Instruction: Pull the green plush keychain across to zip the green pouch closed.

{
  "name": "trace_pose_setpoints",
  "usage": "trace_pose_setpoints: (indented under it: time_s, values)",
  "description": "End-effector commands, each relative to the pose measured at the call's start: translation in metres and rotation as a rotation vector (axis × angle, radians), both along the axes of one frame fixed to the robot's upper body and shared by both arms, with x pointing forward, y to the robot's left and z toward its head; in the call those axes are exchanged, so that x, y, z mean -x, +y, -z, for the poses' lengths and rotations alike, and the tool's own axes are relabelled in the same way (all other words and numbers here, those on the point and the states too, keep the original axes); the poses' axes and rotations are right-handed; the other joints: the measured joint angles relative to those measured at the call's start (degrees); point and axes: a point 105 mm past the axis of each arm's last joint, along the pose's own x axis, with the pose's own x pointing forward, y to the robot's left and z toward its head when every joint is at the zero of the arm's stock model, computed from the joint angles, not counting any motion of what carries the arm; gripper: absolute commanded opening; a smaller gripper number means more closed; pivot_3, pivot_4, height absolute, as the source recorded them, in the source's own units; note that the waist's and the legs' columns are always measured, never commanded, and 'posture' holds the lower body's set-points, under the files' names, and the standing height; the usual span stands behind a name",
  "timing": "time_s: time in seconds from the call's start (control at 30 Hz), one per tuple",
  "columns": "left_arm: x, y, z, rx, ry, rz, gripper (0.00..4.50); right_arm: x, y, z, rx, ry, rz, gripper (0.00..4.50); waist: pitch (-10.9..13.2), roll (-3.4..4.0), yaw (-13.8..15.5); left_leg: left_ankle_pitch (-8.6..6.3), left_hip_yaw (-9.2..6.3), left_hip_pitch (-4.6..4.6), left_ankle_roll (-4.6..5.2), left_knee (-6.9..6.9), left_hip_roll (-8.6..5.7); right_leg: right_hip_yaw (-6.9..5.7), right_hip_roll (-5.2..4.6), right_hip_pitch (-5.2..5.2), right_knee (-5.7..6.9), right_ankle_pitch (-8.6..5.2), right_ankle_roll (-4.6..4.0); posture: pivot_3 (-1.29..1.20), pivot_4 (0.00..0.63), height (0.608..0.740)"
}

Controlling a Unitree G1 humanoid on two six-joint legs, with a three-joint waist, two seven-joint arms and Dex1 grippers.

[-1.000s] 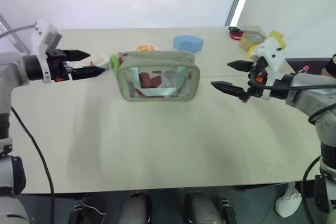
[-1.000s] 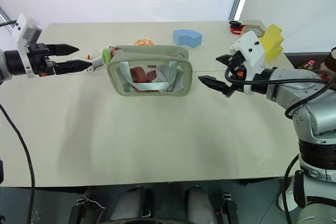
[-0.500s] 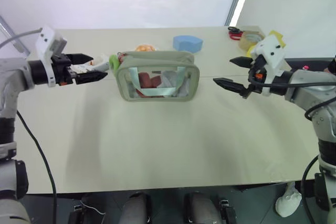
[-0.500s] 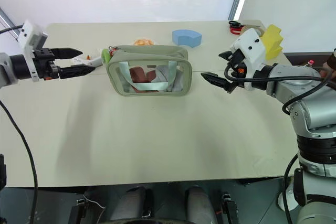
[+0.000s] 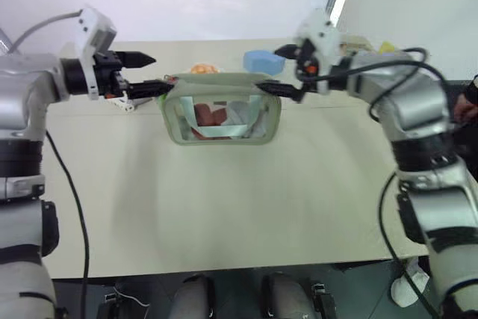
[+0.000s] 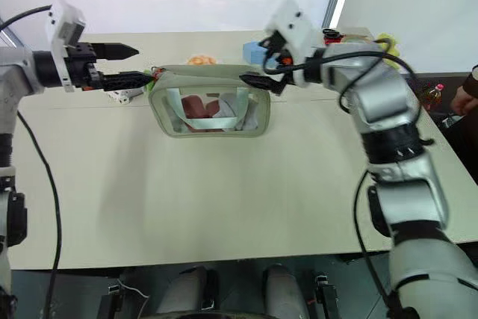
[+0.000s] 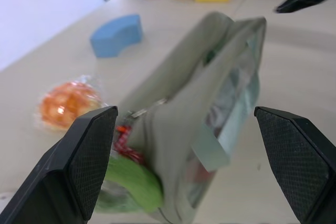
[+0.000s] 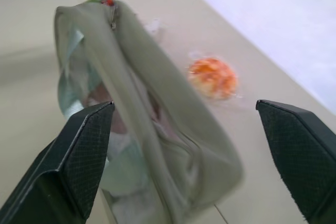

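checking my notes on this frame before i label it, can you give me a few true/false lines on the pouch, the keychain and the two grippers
1. Both grippers have their fingers open. True: the left gripper and the right gripper are both spread with nothing gripped between the fingers.
2. The green plush keychain sits at the pouch's right end. False: it is at the end nearest the left gripper.
3. The green pouch stands upright on the table. True.
4. The blue foam block is inside the pouch. False: it lies on the table behind it.
5. The right gripper is clamped on the keychain. False: it is at the pouch's opposite end, open.
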Motion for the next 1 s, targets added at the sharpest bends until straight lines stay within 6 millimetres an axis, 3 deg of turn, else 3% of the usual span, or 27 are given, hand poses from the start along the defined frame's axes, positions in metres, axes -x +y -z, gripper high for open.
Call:
trace_pose_setpoints:
  time_s: [0.03, 0.17, 0.23, 0.3, 0.5, 0.67, 0.83, 0.93, 1.0]
  values:
    - [0.007, 0.004, -0.006, -0.026, -0.027, -0.002, 4.46, -0.004, -0.001, 0.002, 0.044, -0.002, -0.049, 4.5, 0.1, 0.0, 0.2, 0.0, -0.01, -0.05, 0.0, 0.02, -0.01, -0.01, -0.03, -0.02, 0.0, 0.0, 0.0, 0.0, 0.15, 0.74]
    - [0.013, 0.006, -0.002, -0.032, -0.015, -0.008, 4.46, -0.001, 0.005, 0.002, 0.058, 0.008, -0.108, 4.5, 0.1, 0.01, 0.1, 0.0, -0.11, -0.64, 0.0, 0.41, 0.01, -0.06, -0.03, -0.44, 0.14, 0.0, 0.01, 0.0, 0.15, 0.74]
    - [0.014, 0.005, 0.001, -0.032, -0.012, -0.01, 4.5, -0.003, 0.007, 0.003, 0.065, 0.008, -0.12, 3.95, 0.1, 0.02, 0.0, 0.0, -0.12, -0.76, 0.0, 0.55, 0.02, -0.07, -0.03, -0.57, 0.3, 0.0, 0.01, 0.0, 0.15, 0.74]
    - [0.015, 0.003, 0.001, -0.03, -0.012, -0.011, 4.5, -0.001, 0.011, 0.002, 0.052, 0.017, -0.15, 3.16, 0.1, 0.02, 0.0, 0.0, -0.12, -0.76, 0.0, 0.57, 0.03, -0.08, -0.02, -0.58, 0.33, 0.0, 0.01, 0.0, 0.15, 0.74]
    - [0.015, 0.004, 0.001, -0.026, -0.016, -0.024, 4.5, 0.002, 0.018, -0.004, 0.064, -0.023, -0.179, 0.04, 0.1, 0.02, 0.0, -0.01, -0.13, -0.82, 0.01, 0.6, 0.04, -0.1, -0.01, -0.63, 0.35, 0.0, 0.01, 0.0, 0.15, 0.74]
    - [0.013, 0.004, -0.001, -0.035, -0.033, -0.025, 4.5, 0.003, 0.016, 0.006, 0.156, -0.078, -0.191, 0.04, 0.1, 0.02, 0.0, -0.01, -0.13, -0.83, 0.01, 0.62, 0.04, -0.1, -0.01, -0.63, 0.39, 0.0, 0.0, 0.0, 0.15, 0.74]
    - [0.009, 0.03, -0.027, -0.02, -0.065, -0.106, 4.5, 0.03, 0.018, -0.019, 0.167, -0.154, -0.305, 0.04, 0.1, 0.06, 0.1, -0.01, -0.15, -0.94, 0.01, 0.66, 0.03, -0.14, -0.01, -0.74, 0.4, 0.0, 0.01, 0.0, 0.15, 0.74]
    - [0.021, 0.042, -0.016, -0.102, -0.019, -0.09, 4.5, 0.043, 0.012, -0.016, 0.18, -0.14, -0.333, 0.04, 0.1, 0.07, -0.1, -0.02, -0.14, -0.93, 0.03, 0.66, 0.03, -0.14, -0.02, -0.75, 0.4, 0.0, 0.01, 0.0, 0.15, 0.74]
    - [0.024, 0.043, -0.011, -0.115, -0.001, -0.08, 4.5, 0.052, 0.009, -0.004, 0.191, -0.105, -0.341, 0.04, 0.1, 0.06, 0.0, -0.02, -0.14, -0.91, 0.03, 0.65, 0.04, -0.15, -0.01, -0.75, 0.43, 0.0, 0.01, 0.0, 0.15, 0.74]
